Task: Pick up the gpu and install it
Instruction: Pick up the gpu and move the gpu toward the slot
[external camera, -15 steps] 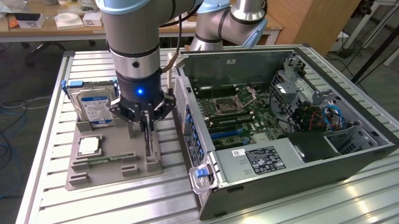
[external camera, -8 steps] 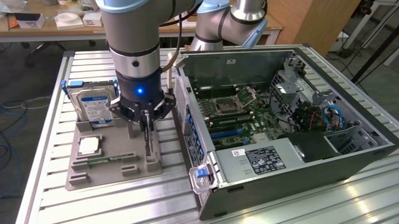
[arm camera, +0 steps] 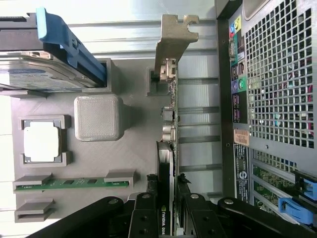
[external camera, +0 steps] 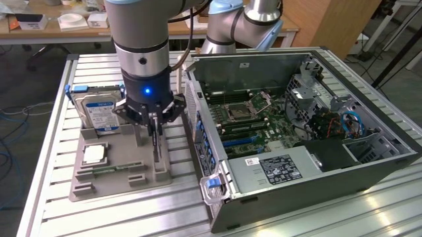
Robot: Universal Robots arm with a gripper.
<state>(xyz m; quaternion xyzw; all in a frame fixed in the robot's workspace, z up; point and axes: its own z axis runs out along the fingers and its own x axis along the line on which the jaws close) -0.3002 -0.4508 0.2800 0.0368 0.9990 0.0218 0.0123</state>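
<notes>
Held on edge above a slot of the grey holder (external camera: 105,190), the gpu (arm camera: 167,148) has its silvery end bracket (arm camera: 173,39) at the far end from the tool (arm camera: 168,198). The tool is narrowed onto the card's top edge, one finger against each face, so it appears to grip the card, which looks lifted clear of the slot.

Just beside the card, on the holder, are a green memory stick (arm camera: 69,183), a square processor (arm camera: 42,141) and the hard drive (external camera: 99,116) in its blue-handled frame. The open computer case (external camera: 316,197) stands close on the exterior view's right, all of it on the slatted desk (external camera: 165,212).

The grip sits toward one end of a long, thin board. An off-centre hold may let the card swing or slip between the fingers. With the case wall so near, the bracket could catch on it.
</notes>
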